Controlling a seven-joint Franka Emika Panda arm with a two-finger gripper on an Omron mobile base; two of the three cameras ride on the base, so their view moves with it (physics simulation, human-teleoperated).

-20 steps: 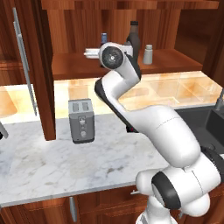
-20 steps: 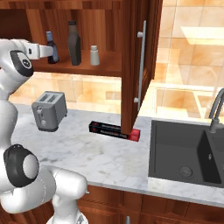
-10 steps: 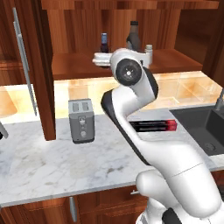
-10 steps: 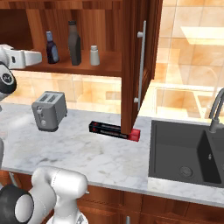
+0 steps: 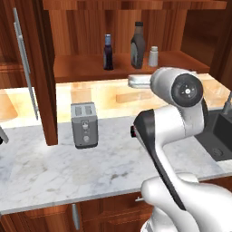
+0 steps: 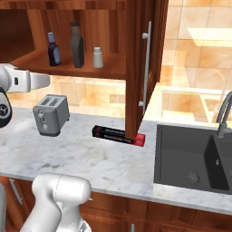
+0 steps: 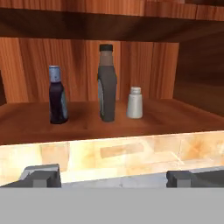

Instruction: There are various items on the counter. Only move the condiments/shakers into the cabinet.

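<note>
My jaws (image 7: 108, 178) stand spread and empty, facing the sauce bottle (image 7: 107, 82), with the shaker (image 7: 134, 103) just beside it on the cabinet shelf (image 7: 153, 116).

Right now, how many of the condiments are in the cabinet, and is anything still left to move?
Done: the small bottle with the bluish cap, the tall dark brown sauce bottle and the grey-white shaker all stand upright on the cabinet shelf. In hand: nothing; the gripper is open and empty. Left: nothing visible; the toaster and red-ended dark box belong on the counter.
</note>
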